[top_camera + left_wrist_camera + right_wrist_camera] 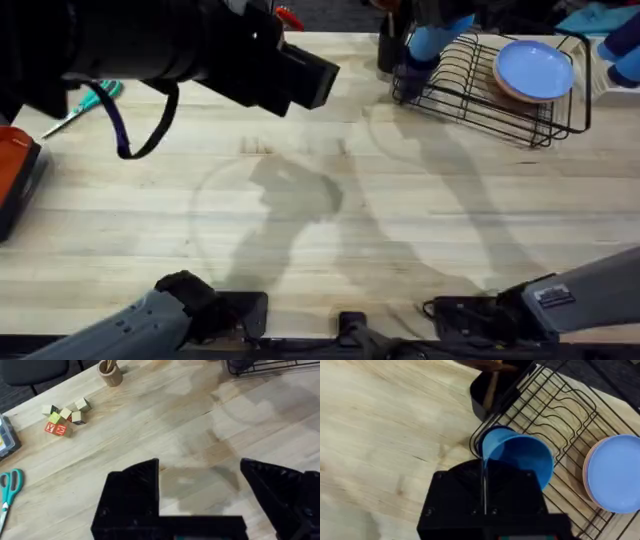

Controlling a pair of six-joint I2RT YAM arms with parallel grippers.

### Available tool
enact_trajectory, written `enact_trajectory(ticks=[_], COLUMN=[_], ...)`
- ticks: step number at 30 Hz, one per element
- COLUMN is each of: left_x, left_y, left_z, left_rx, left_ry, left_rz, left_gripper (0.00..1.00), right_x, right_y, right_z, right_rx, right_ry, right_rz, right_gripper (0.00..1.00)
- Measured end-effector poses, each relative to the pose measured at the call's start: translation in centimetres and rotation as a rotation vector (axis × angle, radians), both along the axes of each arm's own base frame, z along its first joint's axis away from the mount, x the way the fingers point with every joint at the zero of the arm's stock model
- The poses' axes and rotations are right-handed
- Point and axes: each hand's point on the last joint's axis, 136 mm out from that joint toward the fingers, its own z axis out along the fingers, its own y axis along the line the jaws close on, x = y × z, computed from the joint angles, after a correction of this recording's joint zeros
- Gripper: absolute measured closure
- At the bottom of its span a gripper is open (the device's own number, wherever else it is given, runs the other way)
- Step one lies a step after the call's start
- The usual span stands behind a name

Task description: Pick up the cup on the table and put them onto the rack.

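Right gripper (485, 491) is clamped on the light blue cup (520, 457), hanging over the rack's (555, 415) near corner, I think. Lower it between wires before releasing. Left gripper (200, 490) sits spread wide, nothing in it.

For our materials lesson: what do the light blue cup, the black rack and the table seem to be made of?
Light sky-blue cup: probably plastic, with a smooth, even, thin wall. Black wire dish rack: thin bent rods, likely coated metal. Table: pale wood planks with visible grain and a matte finish.
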Motion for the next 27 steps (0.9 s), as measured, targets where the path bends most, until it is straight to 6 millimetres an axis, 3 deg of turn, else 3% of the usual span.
enact_trajectory(ticks=[9, 20, 27], left_x=[0.0, 0.0, 0.0], left_y=[0.0, 0.0, 0.0], left_z=[0.0, 0.0, 0.0], left_rx=[0.000, 0.000, 0.000], left_ry=[0.000, 0.000, 0.000], left_rz=[0.000, 0.000, 0.000], left_gripper=[0.007, 0.008, 0.008], right_x=[0.1, 0.6, 0.7], right_y=[0.0, 0.1, 0.0], right_z=[-0.2, -3.0, -3.5], right_rx=[-0.001, -0.023, -0.030], right_ry=[0.004, 0.073, 0.083], right_rz=[0.000, -0.001, 0.002], right_gripper=[0.971, 0.971, 0.971])
